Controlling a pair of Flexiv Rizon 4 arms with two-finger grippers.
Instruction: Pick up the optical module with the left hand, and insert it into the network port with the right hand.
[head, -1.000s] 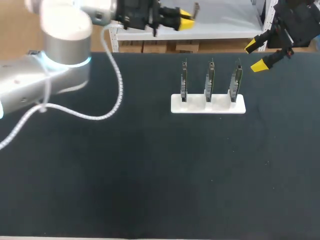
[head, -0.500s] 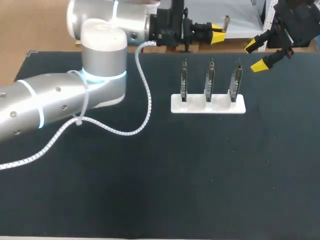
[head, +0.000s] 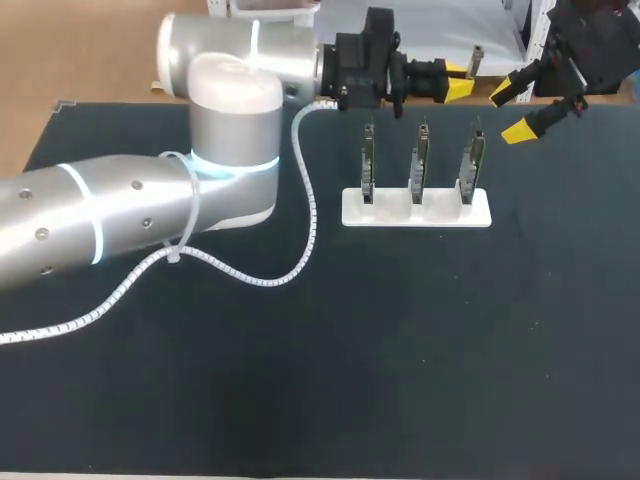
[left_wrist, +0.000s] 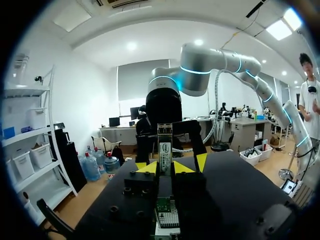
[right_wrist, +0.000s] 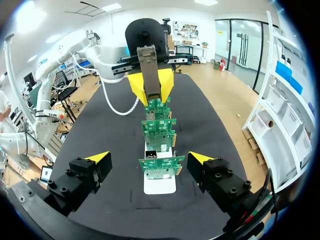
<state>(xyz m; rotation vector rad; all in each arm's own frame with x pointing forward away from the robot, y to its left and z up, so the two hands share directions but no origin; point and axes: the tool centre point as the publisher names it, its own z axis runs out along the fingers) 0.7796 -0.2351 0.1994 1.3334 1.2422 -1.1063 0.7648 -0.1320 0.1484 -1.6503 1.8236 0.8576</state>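
Optical module (head: 477, 62) in left hand (head: 458, 82), seemingly past table (head: 300, 400) edge.

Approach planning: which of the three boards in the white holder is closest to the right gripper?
The board at the right end of the holder in the head view, first in the row ahead of the right gripper.

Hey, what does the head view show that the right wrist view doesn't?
Only the head view: the three boards standing side by side, seen edge on.
Only the right wrist view: the boards' green faces, lined up one behind another ahead of the right gripper.
Both: the left gripper shut on the optical module, the white holder under the boards, and the open right gripper.
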